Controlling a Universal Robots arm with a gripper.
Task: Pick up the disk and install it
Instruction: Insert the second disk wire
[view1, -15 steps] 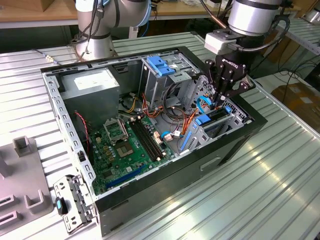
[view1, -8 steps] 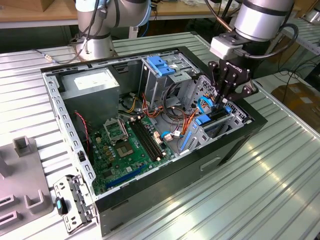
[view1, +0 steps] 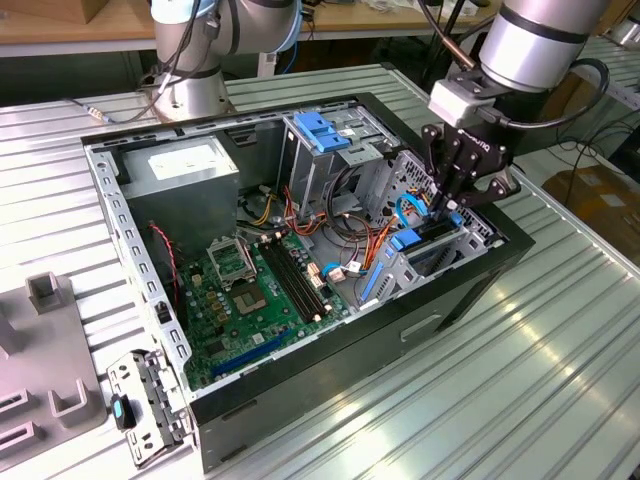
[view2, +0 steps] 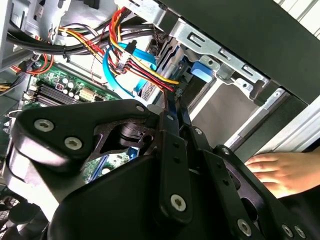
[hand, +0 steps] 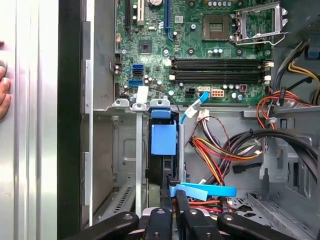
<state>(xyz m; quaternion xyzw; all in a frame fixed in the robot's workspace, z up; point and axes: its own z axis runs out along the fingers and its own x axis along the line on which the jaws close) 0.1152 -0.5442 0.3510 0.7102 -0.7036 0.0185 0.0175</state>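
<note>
The disk (view1: 411, 240) stands on edge in the drive bay at the corner of the open computer case (view1: 300, 400) on the exterior view's right, its blue carrier tab showing. In the first wrist view the disk (hand: 163, 139) is edge-on, a blue tab over a dark body, sunk between the grey bay walls. My gripper (view1: 445, 207) reaches down into that bay with its fingers close together on the disk's upper edge. The fingers (hand: 182, 209) meet at the carrier's end. In the second wrist view the fingers (view2: 171, 116) run into the bay beside a blue tab (view2: 202, 69).
Coloured power wires (hand: 215, 155) and a flat blue data cable (hand: 205, 190) lie right beside the bay. The motherboard (view1: 250, 290) covers part of the case floor. A tall grey cage with a light-blue latch plate (view1: 320, 130) stands behind. A person's hand (view2: 280, 170) rests on the table outside the case.
</note>
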